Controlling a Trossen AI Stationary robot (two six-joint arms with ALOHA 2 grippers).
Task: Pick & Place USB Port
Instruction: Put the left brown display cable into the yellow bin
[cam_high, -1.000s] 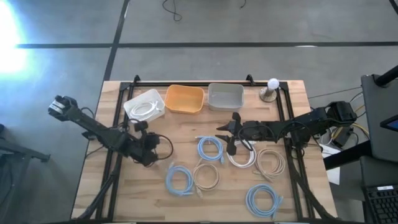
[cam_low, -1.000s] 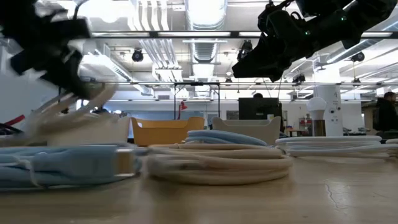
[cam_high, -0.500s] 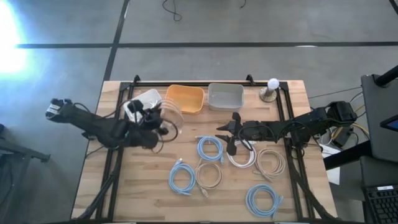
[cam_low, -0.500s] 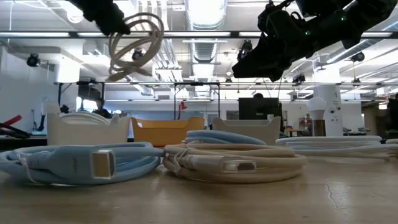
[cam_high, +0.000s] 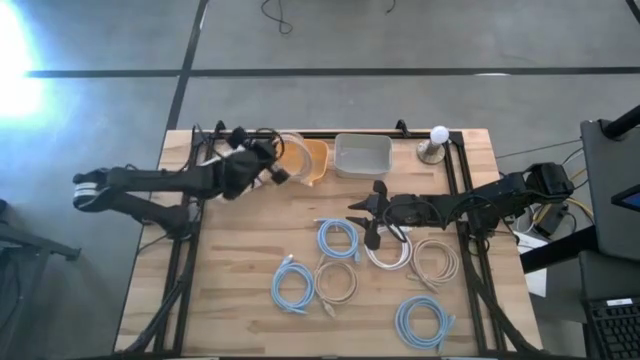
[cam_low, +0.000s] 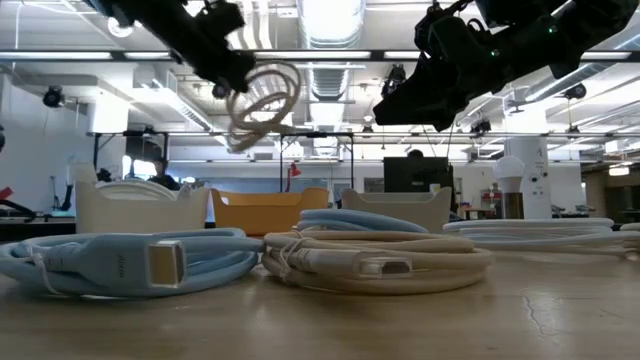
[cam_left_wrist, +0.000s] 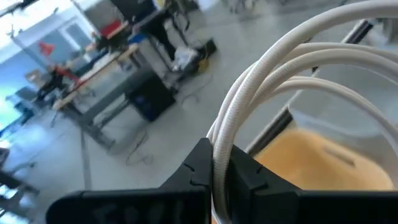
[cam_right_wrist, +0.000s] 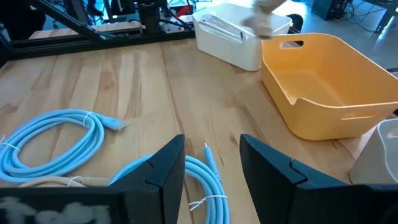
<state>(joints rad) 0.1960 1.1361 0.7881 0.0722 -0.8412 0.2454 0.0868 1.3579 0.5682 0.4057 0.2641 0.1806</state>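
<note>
My left gripper (cam_high: 266, 167) is shut on a cream coiled USB cable (cam_high: 288, 160), held in the air over the left part of the orange bin (cam_high: 312, 162). In the low view the coil (cam_low: 262, 104) hangs high above the table below the left gripper (cam_low: 226, 62). My right gripper (cam_high: 371, 216) hovers open over the table's middle, beside a white cable coil (cam_high: 388, 252). Its open fingers frame bare wood and a blue cable in the right wrist view (cam_right_wrist: 211, 163). My left gripper pinches several strands of the cream coil's loop (cam_left_wrist: 219, 155) together between its two fingers (cam_left_wrist: 198, 169). The fingers lie across the strands. The coil is lifted clear of everything and hangs tilted below and beyond the fingers, its loops still bundled (cam_low: 268, 92).
Blue coils (cam_high: 337, 238) (cam_high: 292, 287) (cam_high: 425, 322) and beige coils (cam_high: 333, 283) (cam_high: 436, 262) lie flat on the table. A grey bin (cam_high: 362, 155) stands right of the orange one, a white bin (cam_right_wrist: 239, 34) left of it. A bulb-shaped object (cam_high: 436, 141) stands at the far right.
My left gripper has risen from low over the table's left-middle and swung toward the far edge and to the right, passing the white bin and reaching the orange bin. It stayed shut on the cream coil, which was carried along and is lifted high. The right arm kept still.
</note>
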